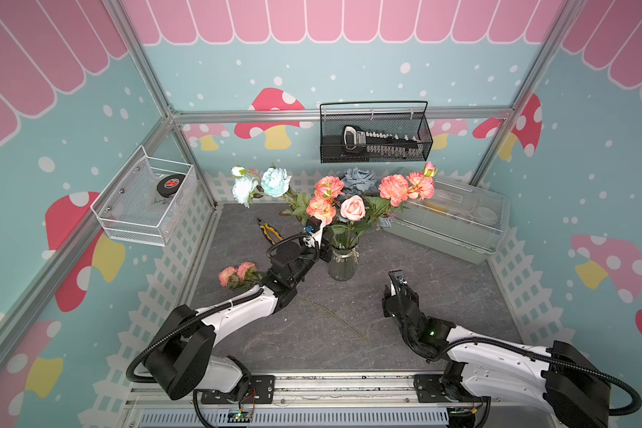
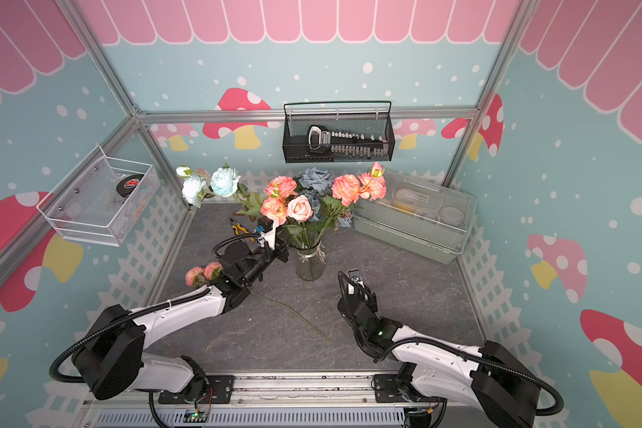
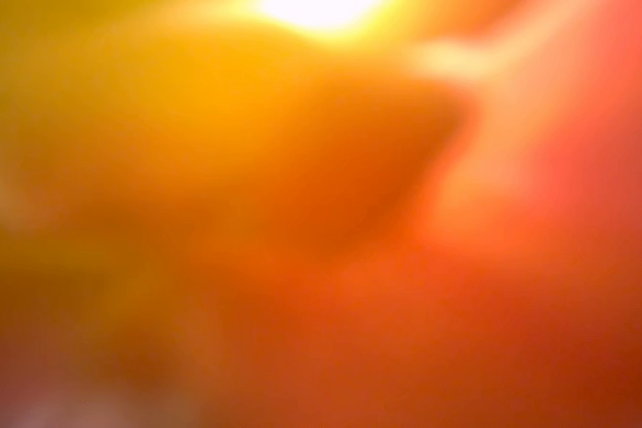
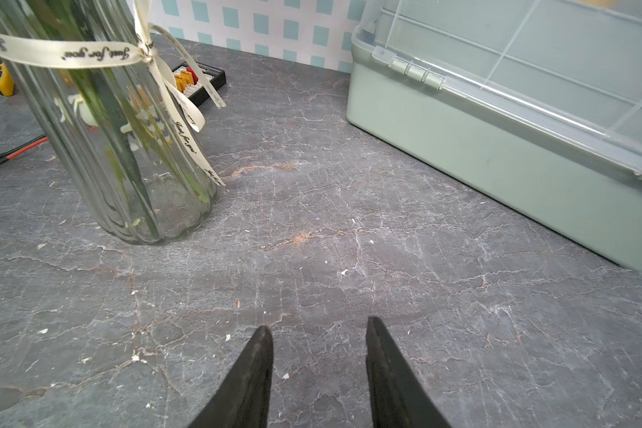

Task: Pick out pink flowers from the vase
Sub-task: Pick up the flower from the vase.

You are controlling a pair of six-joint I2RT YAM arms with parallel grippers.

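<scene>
The clear ribbed vase (image 1: pixel 343 259) (image 4: pixel 127 148) stands mid-table with a cream ribbon at its neck. It holds pink flowers: coral ruffled blooms (image 1: pixel 321 209) (image 1: pixel 393 189) and a smooth pink rose (image 1: pixel 353 207). One pink spray (image 1: pixel 238 274) lies on the table at the left, its stem running toward the front. My left gripper (image 1: pixel 325 248) is at the vase's rim under the blooms, jaws hidden. An orange-pink blur of a bloom (image 3: pixel 312 222) fills the left wrist view. My right gripper (image 1: pixel 395 276) (image 4: pixel 317 329) hovers open and empty over the table right of the vase.
Pale aqua blooms (image 1: pixel 275 181) and grey-blue roses (image 1: pixel 356 179) share the vase. Yellow-handled pliers (image 1: pixel 269 229) lie behind the left arm. A green box with a clear lid (image 1: pixel 449 222) sits back right. A black wire basket (image 1: pixel 375 133) and a white mesh basket (image 1: pixel 145 200) hang on the walls.
</scene>
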